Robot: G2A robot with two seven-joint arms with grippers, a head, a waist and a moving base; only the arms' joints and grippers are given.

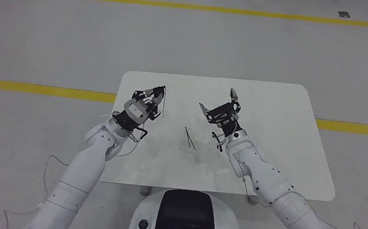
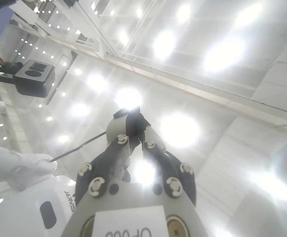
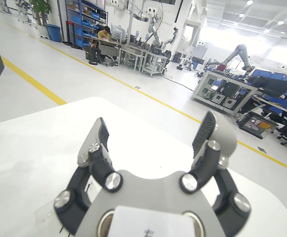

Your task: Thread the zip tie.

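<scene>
One black zip tie point(image 1: 164, 96) point(image 2: 76, 149) is pinched in the left gripper point(image 1: 157, 95) point(image 2: 132, 114), whose two fingers are pressed together on one end of it; the rest of the strip sticks out free to the side, up in the air above the left part of the table point(image 1: 277, 153) point(image 3: 44, 134); that gripper points upward, toward the ceiling lights. Between the two arms, near the middle of the table, lie more thin black ties point(image 1: 188, 137); I count two, crossing in a narrow V, though they are too fine to be sure; they rest beside a clear plastic sheet point(image 3: 42, 211). The right gripper point(image 1: 218, 101) point(image 3: 154, 128) hangs above the middle of the table, well apart from the left one, its two ribbed fingers point(image 3: 103, 132) spread wide with nothing between them. There is one white table with rounded corners.
</scene>
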